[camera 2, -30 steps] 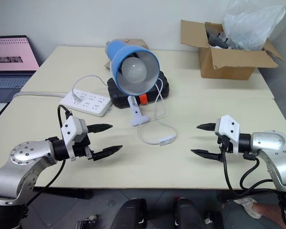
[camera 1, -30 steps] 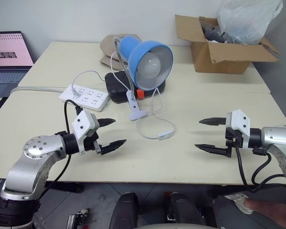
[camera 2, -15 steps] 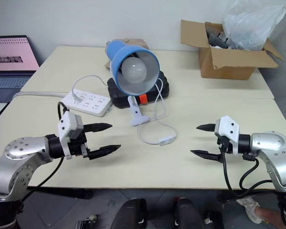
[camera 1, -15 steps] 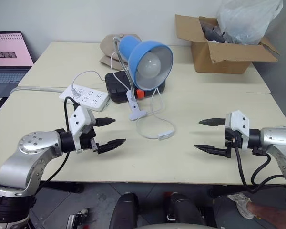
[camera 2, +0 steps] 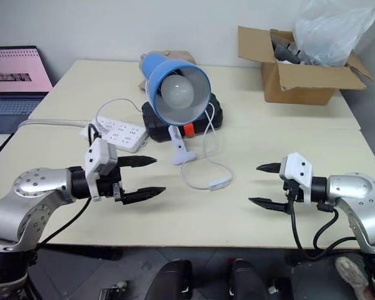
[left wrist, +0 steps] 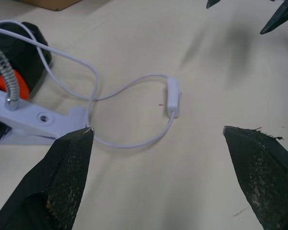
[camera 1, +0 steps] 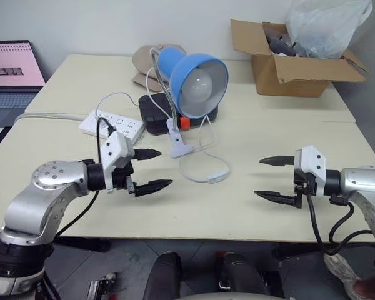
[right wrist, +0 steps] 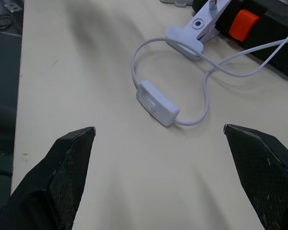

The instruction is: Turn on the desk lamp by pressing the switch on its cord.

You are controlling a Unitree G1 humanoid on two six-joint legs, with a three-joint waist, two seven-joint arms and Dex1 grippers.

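Observation:
The blue desk lamp (camera 1: 197,75) with its white bulb stands unlit on a white clip base (camera 1: 177,145) at the table's middle. Its thin white cord (camera 1: 194,170) loops forward on the tabletop to the small white switch (camera 1: 219,177), which also shows in the wrist views (left wrist: 173,97) (right wrist: 157,103). My left gripper (camera 1: 151,169) hovers open to the left of the loop, nothing between its fingers. To the right of the switch, my right gripper (camera 1: 270,177) is open and empty, pointing toward it.
A white power strip (camera 1: 112,124) with a grey cable lies left of the lamp. A black case (camera 1: 155,115) sits behind the clip. An open cardboard box (camera 1: 294,62) with a plastic bag is at the back right, a laptop (camera 1: 11,69) at far left.
My left gripper has shifted right and slightly up, closer to the cord loop. The right gripper, lamp and switch are where they were.

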